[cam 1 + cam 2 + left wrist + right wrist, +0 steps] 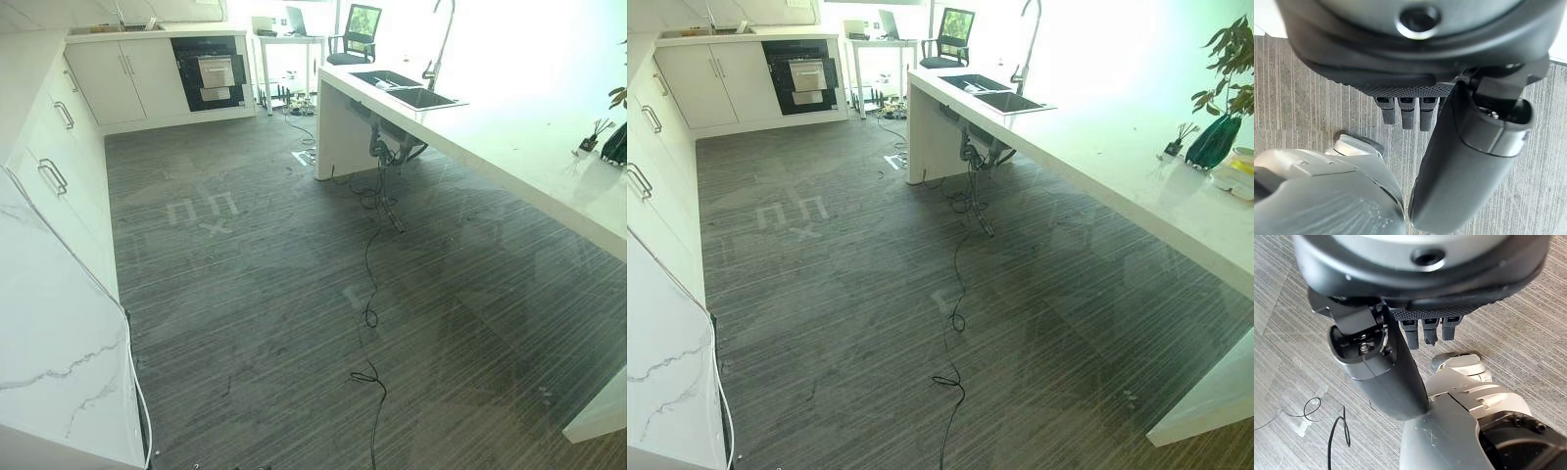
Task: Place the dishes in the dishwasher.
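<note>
The dishwasher [209,70], a black-fronted unit with a pale panel, is built into the white cabinets at the far end of the room, with its door closed. Some pale dish-like items [1237,174] sit on the island counter at the right edge, cut off by the view's border. My left hand [1405,111] hangs over the striped grey floor with straight fingers and holds nothing. My right hand [1426,331] hangs the same way, open and empty.
A long white island counter [529,157] with a sink [407,90] and tall faucet runs along the right. White cabinets [54,176] and a marble counter [49,352] line the left. A green vase with a plant [1215,137] stands on the island. An office chair [358,34] is at the back.
</note>
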Controlling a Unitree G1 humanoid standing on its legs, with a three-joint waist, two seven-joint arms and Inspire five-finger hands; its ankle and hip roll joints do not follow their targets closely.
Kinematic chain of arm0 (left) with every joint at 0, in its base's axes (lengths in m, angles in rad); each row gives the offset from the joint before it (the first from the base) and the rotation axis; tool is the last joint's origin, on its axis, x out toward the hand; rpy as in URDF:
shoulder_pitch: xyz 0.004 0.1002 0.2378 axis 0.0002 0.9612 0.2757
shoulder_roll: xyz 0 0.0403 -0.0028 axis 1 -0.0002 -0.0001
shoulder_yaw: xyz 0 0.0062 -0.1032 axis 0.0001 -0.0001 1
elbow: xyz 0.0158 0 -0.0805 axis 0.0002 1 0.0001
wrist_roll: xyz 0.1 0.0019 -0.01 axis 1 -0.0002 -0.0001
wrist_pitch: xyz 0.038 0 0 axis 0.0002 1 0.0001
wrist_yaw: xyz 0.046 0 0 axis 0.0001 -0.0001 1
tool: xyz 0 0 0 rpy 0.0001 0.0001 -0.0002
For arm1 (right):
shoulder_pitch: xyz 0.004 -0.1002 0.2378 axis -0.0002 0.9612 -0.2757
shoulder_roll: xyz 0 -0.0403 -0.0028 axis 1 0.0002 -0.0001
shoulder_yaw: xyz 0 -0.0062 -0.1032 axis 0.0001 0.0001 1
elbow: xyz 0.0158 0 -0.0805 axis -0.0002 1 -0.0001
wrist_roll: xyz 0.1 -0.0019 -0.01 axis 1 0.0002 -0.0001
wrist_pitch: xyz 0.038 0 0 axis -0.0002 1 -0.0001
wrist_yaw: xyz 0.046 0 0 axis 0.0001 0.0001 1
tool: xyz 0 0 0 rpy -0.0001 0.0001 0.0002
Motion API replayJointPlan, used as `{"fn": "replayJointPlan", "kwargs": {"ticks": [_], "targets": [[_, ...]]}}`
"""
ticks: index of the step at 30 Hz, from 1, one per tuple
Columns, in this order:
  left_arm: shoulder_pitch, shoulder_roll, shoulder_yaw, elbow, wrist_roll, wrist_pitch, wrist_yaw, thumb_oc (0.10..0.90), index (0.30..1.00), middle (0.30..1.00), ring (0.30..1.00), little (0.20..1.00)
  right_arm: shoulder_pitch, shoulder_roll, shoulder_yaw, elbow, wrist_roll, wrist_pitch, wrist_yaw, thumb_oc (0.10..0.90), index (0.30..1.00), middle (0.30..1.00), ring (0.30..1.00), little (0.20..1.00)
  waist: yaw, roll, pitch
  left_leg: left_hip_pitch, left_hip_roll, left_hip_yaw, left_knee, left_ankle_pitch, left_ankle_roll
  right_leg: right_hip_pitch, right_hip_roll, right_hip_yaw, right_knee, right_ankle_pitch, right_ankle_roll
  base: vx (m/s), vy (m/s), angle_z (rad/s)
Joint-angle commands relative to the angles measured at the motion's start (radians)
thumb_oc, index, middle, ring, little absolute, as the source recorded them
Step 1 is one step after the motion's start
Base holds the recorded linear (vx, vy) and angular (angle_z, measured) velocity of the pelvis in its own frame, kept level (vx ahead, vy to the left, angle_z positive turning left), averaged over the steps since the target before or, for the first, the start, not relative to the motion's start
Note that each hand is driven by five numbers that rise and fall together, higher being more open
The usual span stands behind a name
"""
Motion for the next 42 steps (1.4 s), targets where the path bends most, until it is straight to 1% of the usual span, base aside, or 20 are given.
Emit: {"fn": "replayJointPlan", "kwargs": {"ticks": [1,10,13,16,21,22,24,26,29,30,32,33,34,35,36,37,38,40,41,42], "targets": [[-0.019,0.012,-0.001,-0.024,0.013,-0.027,-0.025,0.8,0.9,0.9,0.9,0.9,-0.041,-0.021,0.017,-0.021,-0.025,-0.017,0.023,0.8,0.9,0.9,0.9,0.9,0.003,0.024,-0.014,0.073,0.082,0.091,-0.079,-0.055,-0.071,0.002,-0.012,-0.039,0.039,-0.099,0.064,0.0,0.0,0.0],[-0.013,0.006,0.016,-0.025,-0.022,-0.042,-0.02,0.8,0.9,0.9,0.9,0.9,-0.045,-0.014,0.022,-0.024,-0.017,-0.025,0.035,0.8,0.9,0.9,0.9,0.9,0.009,0.024,-0.019,0.071,0.08,0.086,-0.079,-0.052,-0.072,0.001,-0.006,-0.039,0.039,-0.1,0.06,-0.01,-0.007,0.0],[-0.015,0.003,0.02,-0.034,-0.036,-0.049,-0.022,0.8,0.9,0.9,0.9,0.9,-0.052,-0.016,0.02,-0.04,0.011,-0.042,0.041,0.8,0.9,0.9,0.9,0.9,0.011,0.023,-0.015,0.072,0.082,0.086,-0.079,-0.05,-0.074,0.004,-0.005,-0.041,0.039,-0.102,0.057,0.02,-0.03,0.05],[-0.016,0.005,0.022,-0.051,-0.036,-0.069,-0.039,0.8,0.9,0.9,0.9,0.9,-0.055,-0.018,0.006,-0.063,0.066,-0.038,0.051,0.8,0.9,0.9,0.9,0.9,0.01,0.022,-0.014,0.073,0.084,0.085,-0.079,-0.049,-0.076,0.006,-0.003,-0.043,0.039,-0.104,0.054,0.04,-0.042,0.04],[-0.006,0.002,0.038,-0.188,-0.11,-0.11,-0.044,0.8,0.9,0.9,0.9,0.9,-0.053,-0.035,-0.013,-0.169,0.12,-0.093,0.067,0.8,0.9,0.9,0.9,0.9,0.017,0.019,-0.006,0.073,0.089,0.077,-0.079,-0.044,-0.082,0.012,-0.001,-0.052,0.039,-0.106,0.048,0.05,-0.067,0.08],[0.0,0.004,0.039,-0.235,-0.096,-0.136,-0.032,0.8,0.9,0.9,0.9,0.9,-0.047,-0.041,-0.02,-0.236,0.148,-0.099,0.072,0.8,0.9,0.9,0.9,0.9,0.017,0.016,-0.002,0.073,0.092,0.077,-0.079,-0.043,-0.084,0.013,0.0,-0.055,0.039,-0.106,0.046,0.05,-0.098,0.05],[0.007,0.008,0.039,-0.286,-0.092,-0.146,-0.026,0.8,0.9,0.9,0.9,0.9,-0.037,-0.046,-0.024,-0.313,0.168,-0.097,0.067,0.8,0.9,0.9,0.9,0.9,0.016,0.015,0.001,0.073,0.092,0.073,-0.079,-0.042,-0.085,0.014,0.002,-0.056,0.039,-0.108,0.043,0.05,-0.097,0.07],[0.042,0.021,0.056,-0.433,-0.093,-0.168,-0.017,0.8,0.9,0.9,0.9,0.9,0.007,-0.054,-0.034,-0.546,0.188,-0.085,0.056,0.8,0.9,0.9,0.9,0.9,0.009,0.013,0.011,0.071,0.092,0.064,-0.079,-0.039,-0.086,0.011,0.01,-0.05,0.039,-0.111,0.037,0.07,-0.149,0.08],[0.089,0.031,0.084,-0.553,-0.12,-0.195,-0.033,0.8,0.9,0.9,0.9,0.9,0.063,-0.052,-0.045,-0.741,0.13,-0.11,0.059,0.8,0.9,0.9,0.9,0.9,0.0,0.012,0.016,0.077,0.09,0.062,-0.079,-0.031,-0.087,0.011,0.02,-0.045,0.039,-0.115,0.03,0.08,-0.132,0.14],[0.103,0.032,0.093,-0.579,-0.123,-0.21,-0.037,0.8,0.9,0.9,0.9,0.9,0.076,-0.054,-0.05,-0.785,0.107,-0.119,0.065,0.8,0.9,0.9,0.9,0.9,-0.002,0.011,0.019,0.083,0.089,0.062,-0.079,-0.025,-0.089,0.013,0.024,-0.041,0.039,-0.118,0.026,0.11,-0.143,0.05],[0.135,0.03,0.113,-0.643,-0.145,-0.235,-0.042,0.8,0.9,0.9,0.9,0.9,0.099,-0.063,-0.052,-0.907,0.081,-0.115,0.076,0.8,0.9,0.9,0.9,0.9,0.005,0.0,0.037,0.096,0.065,0.045,-0.079,0.017,-0.096,0.019,0.031,-0.022,0.039,-0.12,0.011,0.13,-0.141,0.04],[0.14,0.03,0.118,-0.653,-0.152,-0.245,-0.051,0.8,0.9,0.9,0.9,0.9,0.105,-0.071,-0.051,-0.938,0.078,-0.119,0.082,0.8,0.9,0.9,0.9,0.9,0.009,-0.009,0.049,0.102,0.055,0.044,-0.079,0.064,-0.104,0.024,0.03,-0.011,0.039,-0.122,0.003,0.12,-0.134,-0.07],[0.144,0.031,0.12,-0.667,-0.162,-0.254,-0.061,0.8,0.9,0.9,0.9,0.9,0.111,-0.082,-0.049,-0.969,0.078,-0.126,0.084,0.8,0.9,0.9,0.9,0.9,0.016,-0.024,0.066,0.104,0.042,0.038,-0.079,0.144,-0.115,0.031,0.025,0.005,0.039,-0.125,-0.008,0.11,-0.16,-0.15],[0.148,0.033,0.122,-0.687,-0.169,-0.259,-0.068,0.8,0.9,0.9,0.9,0.9,0.117,-0.095,-0.049,-0.997,0.079,-0.134,0.084,0.8,0.9,0.9,0.9,0.9,0.024,-0.04,0.089,0.074,0.036,0.03,-0.024,0.212,-0.128,0.037,0.018,0.02,0.039,-0.126,-0.02,0.07,-0.155,-0.19],[0.151,0.034,0.123,-0.706,-0.175,-0.26,-0.075,0.8,0.9,0.9,0.9,0.9,0.121,-0.104,-0.052,-1.017,0.08,-0.142,0.086,0.8,0.9,0.9,0.9,0.9,0.026,-0.044,0.106,0.024,0.038,0.024,0.067,0.23,-0.134,0.039,0.017,0.024,0.039,-0.124,-0.03,0.03,-0.117,-0.11],[0.154,0.033,0.123,-0.727,-0.181,-0.261,-0.084,0.8,0.9,0.9,0.9,0.9,0.124,-0.114,-0.059,-1.034,0.082,-0.149,0.09,0.8,0.9,0.9,0.9,0.9,0.026,-0.043,0.12,-0.019,0.042,0.029,0.128,0.23,-0.134,0.038,0.02,0.026,0.039,-0.122,-0.036,0.04,-0.065,0.27],[0.155,0.034,0.12,-0.751,-0.185,-0.258,-0.086,0.8,0.9,0.9,0.9,0.9,0.123,-0.116,-0.062,-1.044,0.085,-0.158,0.084,0.8,0.9,0.9,0.9,0.9,0.028,-0.042,0.132,-0.034,0.051,0.04,0.118,0.236,-0.134,0.042,0.022,0.028,0.039,-0.121,-0.037,0.1,-0.029,0.35],[0.167,0.036,0.114,-0.797,-0.187,-0.251,-0.088,0.8,0.9,0.9,0.9,0.9,0.125,-0.116,-0.07,-1.072,0.074,-0.166,0.058,0.8,0.9,0.9,0.9,0.9,0.032,-0.039,0.144,-0.012,0.068,0.076,-0.032,0.242,-0.132,0.055,0.023,0.026,0.039,-0.128,-0.023,0.18,0.052,0.16],[0.179,0.031,0.111,-0.815,-0.18,-0.254,-0.088,0.8,0.9,0.9,0.9,0.9,0.127,-0.116,-0.07,-1.081,0.072,-0.169,0.055,0.8,0.9,0.9,0.9,0.9,0.029,-0.024,0.145,-0.017,0.094,0.089,-0.079,0.223,-0.132,0.061,0.035,0.021,0.039,-0.134,-0.017,0.24,0.151,0.09],[0.196,0.032,0.104,-0.846,-0.178,-0.251,-0.084,0.8,0.9,0.9,0.9,0.9,0.138,-0.115,-0.074,-1.101,0.069,-0.17,0.054,0.8,0.9,0.9,0.9,0.9,0.022,0.006,0.14,-0.076,0.145,0.088,-0.079,0.189,-0.146,0.066,0.065,0.012,0.039,-0.145,-0.011,0.26,0.163,0.2]]}}
